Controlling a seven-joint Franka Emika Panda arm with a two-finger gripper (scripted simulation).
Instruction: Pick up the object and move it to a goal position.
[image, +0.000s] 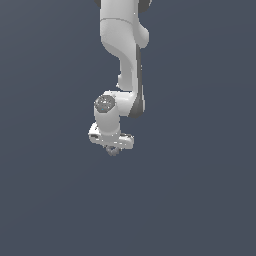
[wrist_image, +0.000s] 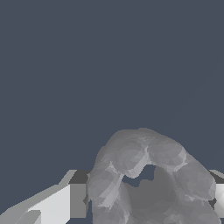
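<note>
The object (wrist_image: 144, 175), a lumpy grey piece, sits between the pincer's (image: 113, 148) fingers (wrist_image: 65, 201), seemingly clamped on it. I'd judge the carry underway; next, travel steadily to the goal.

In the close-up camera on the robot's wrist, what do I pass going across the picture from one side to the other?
White gripper finger → lumpy grey object filling the middle → a sliver of the other finger at the far edge. All sit against plain dark blue-grey background.
</note>
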